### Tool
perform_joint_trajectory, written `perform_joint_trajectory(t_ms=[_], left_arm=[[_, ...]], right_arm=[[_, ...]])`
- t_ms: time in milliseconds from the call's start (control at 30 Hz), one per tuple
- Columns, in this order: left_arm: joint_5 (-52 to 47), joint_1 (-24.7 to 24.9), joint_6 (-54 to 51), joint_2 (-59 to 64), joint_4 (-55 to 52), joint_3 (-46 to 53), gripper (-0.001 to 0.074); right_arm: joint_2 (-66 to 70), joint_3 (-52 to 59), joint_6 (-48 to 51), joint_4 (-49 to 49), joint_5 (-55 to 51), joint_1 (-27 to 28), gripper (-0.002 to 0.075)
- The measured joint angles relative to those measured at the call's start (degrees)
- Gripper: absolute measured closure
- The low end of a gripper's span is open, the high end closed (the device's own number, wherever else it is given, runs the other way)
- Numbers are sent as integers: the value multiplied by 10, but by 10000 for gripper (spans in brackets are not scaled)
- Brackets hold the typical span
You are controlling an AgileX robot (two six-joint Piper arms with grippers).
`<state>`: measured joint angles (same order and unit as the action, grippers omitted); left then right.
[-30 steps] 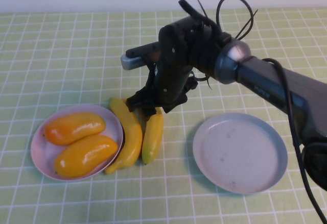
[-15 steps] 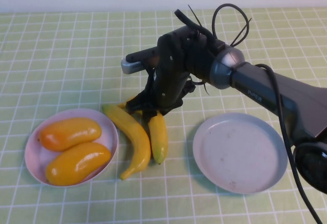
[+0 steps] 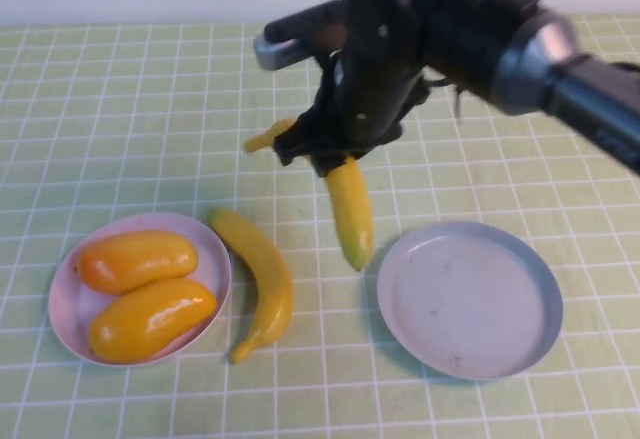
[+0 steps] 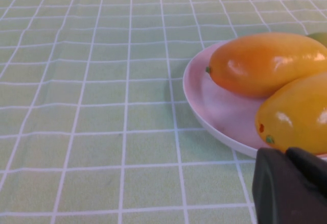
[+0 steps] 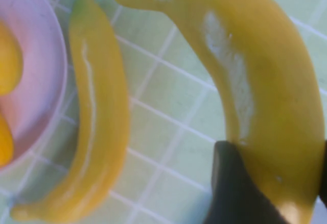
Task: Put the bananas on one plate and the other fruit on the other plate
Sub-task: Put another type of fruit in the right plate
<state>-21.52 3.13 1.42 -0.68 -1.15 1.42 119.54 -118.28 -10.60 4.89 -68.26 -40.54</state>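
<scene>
Gripping one banana (image 3: 350, 211) around its middle, the right gripper (image 3: 325, 154) hangs above the table between the two plates, its jaws clamped on the fruit, whose lower end points down and toward the near side, just left of the grey plate (image 3: 470, 299). The wrist view shows a dark finger (image 5: 240, 188) pressed against the banana's thick part. A second ago this banana lay on the cloth beside the other banana (image 3: 258, 279); now it is lifted clear, and the arm has risen and shifted right. The other banana lies on the cloth, just right of the pink plate (image 3: 70, 304), which has slid slightly left and holds both mangoes (image 3: 140, 259). The left gripper (image 4: 288, 185) is held above the table, outside the high view, its jaws closed. Both bananas are smooth, curved and glossy; the mangoes are plump ovals; the green cloth (image 3: 120, 109) has a white grid.
</scene>
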Motion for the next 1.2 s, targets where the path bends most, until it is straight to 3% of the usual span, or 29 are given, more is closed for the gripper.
perform_joint_trajectory(t_ms=[133,333,567,733,1200], left_arm=[[0,0,0,0,0,0,735],[0,0,0,0,0,0,735],[0,0,0,0,0,0,735],[0,0,0,0,0,0,736],[0,0,0,0,0,0,735]], right_arm=[[-78,82,-27,27,-11,11,432],[-239,322,-89,41,49,43,432],[-303,499,-128,22,118,122,432],[-285,531,-132,15,170,157,432],[-198,531,-121,-9,215,158,432]])
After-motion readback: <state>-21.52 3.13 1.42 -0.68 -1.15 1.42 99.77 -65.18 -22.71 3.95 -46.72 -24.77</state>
